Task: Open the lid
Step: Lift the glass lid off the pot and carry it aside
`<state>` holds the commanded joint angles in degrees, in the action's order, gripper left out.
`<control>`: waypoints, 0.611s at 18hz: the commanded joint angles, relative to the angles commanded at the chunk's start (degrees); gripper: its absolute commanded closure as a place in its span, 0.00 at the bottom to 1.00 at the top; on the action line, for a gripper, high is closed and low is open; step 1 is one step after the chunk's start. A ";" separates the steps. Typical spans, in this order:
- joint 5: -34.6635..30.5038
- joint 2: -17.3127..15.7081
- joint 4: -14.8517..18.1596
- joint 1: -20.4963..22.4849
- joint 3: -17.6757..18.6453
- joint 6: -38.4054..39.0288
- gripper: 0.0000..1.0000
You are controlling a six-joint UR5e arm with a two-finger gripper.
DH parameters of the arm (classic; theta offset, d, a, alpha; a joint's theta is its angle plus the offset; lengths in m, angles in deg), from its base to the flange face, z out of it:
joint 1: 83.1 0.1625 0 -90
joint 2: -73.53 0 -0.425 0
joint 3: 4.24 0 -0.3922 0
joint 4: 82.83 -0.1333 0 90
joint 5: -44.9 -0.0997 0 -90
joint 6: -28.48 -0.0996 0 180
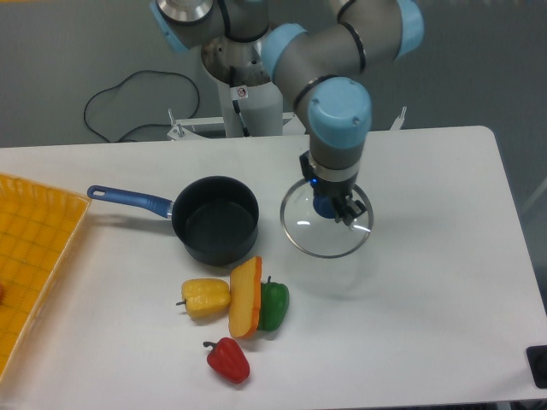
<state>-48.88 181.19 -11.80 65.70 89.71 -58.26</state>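
The round glass lid [318, 239] with a thin metal rim is to the right of the dark saucepan [215, 219], off the pan. It looks tilted, held well above the table. My gripper [329, 207] points down over the lid's centre and is shut on its blue knob, which shows between the fingers. The saucepan stands uncovered with its blue handle [128, 200] pointing left.
A yellow pepper [206, 298], an orange-yellow block [245, 297], a green pepper [274, 305] and a red pepper [228, 360] lie in front of the pan. A yellow basket [34, 256] is at the left edge. A dark object [538, 366] is at the right edge.
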 joint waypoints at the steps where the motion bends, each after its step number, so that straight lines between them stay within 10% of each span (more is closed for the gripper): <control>1: 0.00 0.88 -0.96 0.09 0.00 -0.27 0.58; 11: 0.00 1.94 -2.91 2.20 0.00 -2.29 0.58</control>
<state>-48.88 183.13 -14.71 67.90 89.71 -60.55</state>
